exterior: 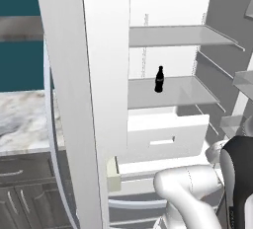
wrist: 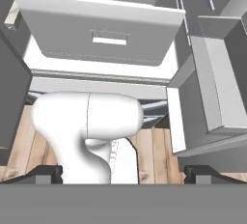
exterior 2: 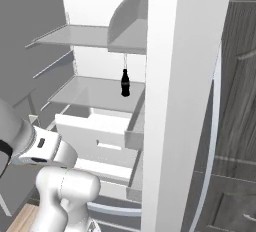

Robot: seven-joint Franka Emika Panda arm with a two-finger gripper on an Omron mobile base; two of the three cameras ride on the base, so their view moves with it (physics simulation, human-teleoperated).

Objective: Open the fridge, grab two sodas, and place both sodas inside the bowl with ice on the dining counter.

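Note:
The fridge (exterior: 168,6) stands open, its white interior (exterior 2: 95,6) facing me. A dark slim soda (exterior: 159,80) stands upright on the middle shelf, near the back (exterior 2: 125,83). Below that shelf is a white drawer (wrist: 101,25) with a slot handle. My gripper (wrist: 123,172) is open, its two dark fingertips (wrist: 48,172) far apart with nothing between them. It is held back above the arm's own base and points forward and down at the drawer and the floor. The bowl and the dining counter are out of view.
The open left fridge door (exterior: 69,99) and right door (exterior 2: 175,101) flank the arm closely. A door bin (wrist: 212,88) juts out beside the drawer. A marble top (exterior: 24,119) over dark grey cabinets (exterior: 24,198) lies left. Wooden floor (wrist: 154,150) is below.

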